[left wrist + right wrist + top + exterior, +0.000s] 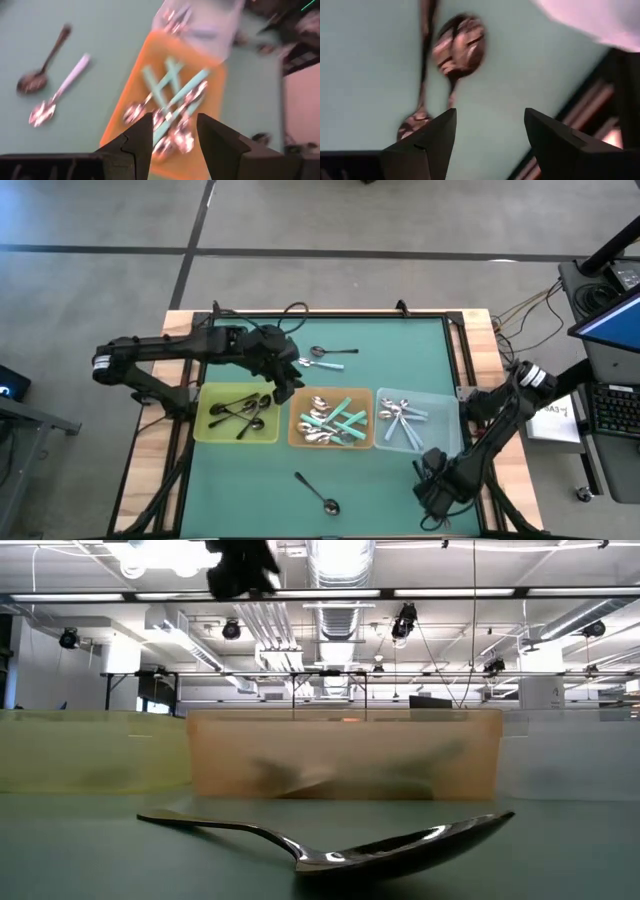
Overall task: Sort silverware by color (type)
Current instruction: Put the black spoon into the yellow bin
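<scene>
A: Three trays in a row mid-table on the green mat [400, 480]: yellow plastic tray [207, 427] for black spoons, orange tray [296, 436] teal, clear tray [445, 412] pale.

B: Left gripper [287, 388] hovers open, empty, between yellow and orange; right gripper [490, 137] open near the right edge.

A: Strays: black-handled spoons [317, 493] near, two spoons [333, 357] far

An industrial lab hall — exposed ceiling ducts [335, 570], strip lights, a monitor [612, 320] beside the table [180, 330].
</scene>
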Controlling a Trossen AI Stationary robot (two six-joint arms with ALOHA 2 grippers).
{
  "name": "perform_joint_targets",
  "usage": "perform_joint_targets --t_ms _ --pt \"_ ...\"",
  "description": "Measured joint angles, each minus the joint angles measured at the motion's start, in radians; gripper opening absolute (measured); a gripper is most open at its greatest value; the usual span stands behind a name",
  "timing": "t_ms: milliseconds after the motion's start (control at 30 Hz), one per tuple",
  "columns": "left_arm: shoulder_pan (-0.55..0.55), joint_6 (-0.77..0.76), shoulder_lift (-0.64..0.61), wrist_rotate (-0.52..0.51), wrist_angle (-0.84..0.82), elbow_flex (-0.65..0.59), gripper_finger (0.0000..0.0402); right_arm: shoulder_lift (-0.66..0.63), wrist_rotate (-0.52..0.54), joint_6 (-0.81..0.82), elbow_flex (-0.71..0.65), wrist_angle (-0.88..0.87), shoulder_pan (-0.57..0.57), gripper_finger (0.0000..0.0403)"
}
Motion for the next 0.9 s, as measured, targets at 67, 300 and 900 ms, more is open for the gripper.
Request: perform_joint_targets --t_ms 67,300,900 --pt "-0.023 -0.001 0.0 -0.025 -0.001 0.056 0.0134 0.03 0.017 -0.025 0.0 0.045 0.012 0.0226" --pt "-0.099 -0.005 0.0 -0.112 -0.021 0.204 0.0134 0.101 0.027 -0.095 -0.018 0.11 0.015 0.0226" --pt "-0.155 -0.033 0.018 -0.157 -0.042 0.235 0.0134 0.109 0.037 -0.072 -0.126 0.292 0.025 0.0078"
